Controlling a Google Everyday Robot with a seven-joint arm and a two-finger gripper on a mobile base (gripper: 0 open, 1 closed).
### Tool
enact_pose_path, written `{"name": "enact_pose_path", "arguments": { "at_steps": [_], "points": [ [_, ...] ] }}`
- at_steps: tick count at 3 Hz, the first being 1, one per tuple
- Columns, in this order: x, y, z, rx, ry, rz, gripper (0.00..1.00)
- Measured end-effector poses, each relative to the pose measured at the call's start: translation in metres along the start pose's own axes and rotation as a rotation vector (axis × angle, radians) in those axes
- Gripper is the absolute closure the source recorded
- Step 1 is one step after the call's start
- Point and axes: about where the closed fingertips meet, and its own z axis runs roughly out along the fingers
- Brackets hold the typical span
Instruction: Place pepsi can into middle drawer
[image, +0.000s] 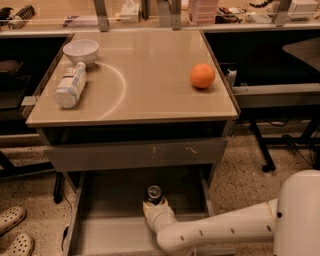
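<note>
The pepsi can (153, 193), dark with a silver top, stands upright in the open middle drawer (107, 197), near the middle of its grey floor. My gripper (152, 202) is at the can, reaching in from the lower right on the white arm (215, 232). The wrist covers the can's lower part. I cannot see how firmly the can is held.
On the beige table top (150, 80) lie an orange (202, 75) at the right, a white bowl (81, 50) and a white plastic bottle (70, 85) on its side at the left. A shut grey drawer front (135, 153) sits above the open drawer. Shoes (12, 230) lie on the floor at left.
</note>
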Motion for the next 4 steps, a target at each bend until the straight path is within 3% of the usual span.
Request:
{"name": "enact_pose_path", "arguments": {
  "at_steps": [3, 4],
  "points": [
    [0.0, 0.0, 0.0, 0.0, 0.0, 0.0, 0.11],
    [0.0, 0.0, 0.0, 0.0, 0.0, 0.0, 0.0]
  ]
}}
